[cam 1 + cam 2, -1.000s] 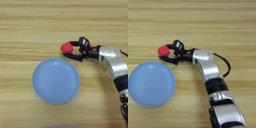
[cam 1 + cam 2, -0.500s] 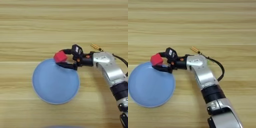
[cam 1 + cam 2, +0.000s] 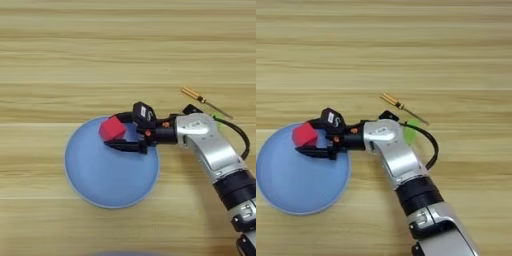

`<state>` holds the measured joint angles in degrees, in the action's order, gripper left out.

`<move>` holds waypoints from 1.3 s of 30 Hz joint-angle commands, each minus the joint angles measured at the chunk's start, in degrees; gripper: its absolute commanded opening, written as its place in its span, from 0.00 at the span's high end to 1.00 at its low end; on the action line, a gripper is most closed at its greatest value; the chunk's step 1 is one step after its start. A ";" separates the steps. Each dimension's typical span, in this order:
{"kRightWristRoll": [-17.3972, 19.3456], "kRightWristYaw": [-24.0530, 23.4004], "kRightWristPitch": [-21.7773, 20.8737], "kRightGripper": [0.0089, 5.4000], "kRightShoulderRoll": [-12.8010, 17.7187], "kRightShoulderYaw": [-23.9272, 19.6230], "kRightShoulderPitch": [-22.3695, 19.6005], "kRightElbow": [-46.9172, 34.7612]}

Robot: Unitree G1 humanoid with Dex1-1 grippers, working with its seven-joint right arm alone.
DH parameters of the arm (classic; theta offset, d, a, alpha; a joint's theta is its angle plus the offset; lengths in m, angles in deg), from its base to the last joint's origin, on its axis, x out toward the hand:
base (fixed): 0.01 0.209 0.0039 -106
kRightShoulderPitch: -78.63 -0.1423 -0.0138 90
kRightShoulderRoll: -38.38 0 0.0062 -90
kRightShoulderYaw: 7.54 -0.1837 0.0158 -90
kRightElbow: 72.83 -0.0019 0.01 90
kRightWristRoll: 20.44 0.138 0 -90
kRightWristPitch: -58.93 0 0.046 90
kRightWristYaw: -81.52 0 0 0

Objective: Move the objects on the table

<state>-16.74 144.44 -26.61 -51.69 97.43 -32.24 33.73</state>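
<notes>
Red cube [image 3: 112,128] clamped between jaws of right gripper [image 3: 118,131], over blue plate [image 3: 100,180] upper rim.

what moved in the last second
The tool, shut on the red cube, carried it left from over the bare table to above the blue plate. As the arm swung, the stick and a green bar came into view. The plate stayed put.

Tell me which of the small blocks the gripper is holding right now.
The red cube, clamped in the right gripper over the blue plate. The green block only peeks out behind the forearm, untouched.
</notes>
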 commanded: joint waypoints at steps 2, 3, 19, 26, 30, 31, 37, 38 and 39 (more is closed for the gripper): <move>0.03 -2.56 -1.01 0.40 -0.27 -0.63 -4.05 0.13; -0.33 -2.87 -1.46 0.40 -0.34 -0.48 -4.19 0.83; 0.56 -3.12 -1.33 0.19 -1.57 -1.16 -4.85 1.87; 2.48 -2.63 -0.35 0.05 -1.86 -2.31 -5.01 0.26; 3.72 -2.40 0.73 0.01 -1.74 -3.17 -5.19 -1.02; 4.32 -2.33 1.23 0.01 -1.63 -3.59 -5.34 -1.55; 6.40 -2.24 2.92 0.01 -0.55 -5.55 -6.20 -3.97; 6.68 -2.33 3.11 0.01 -0.33 -6.02 -6.46 -4.18; 6.92 -2.41 3.26 0.01 -0.12 -6.45 -6.70 -4.32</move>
<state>-11.15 143.43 -22.80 -53.22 93.06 -34.04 32.57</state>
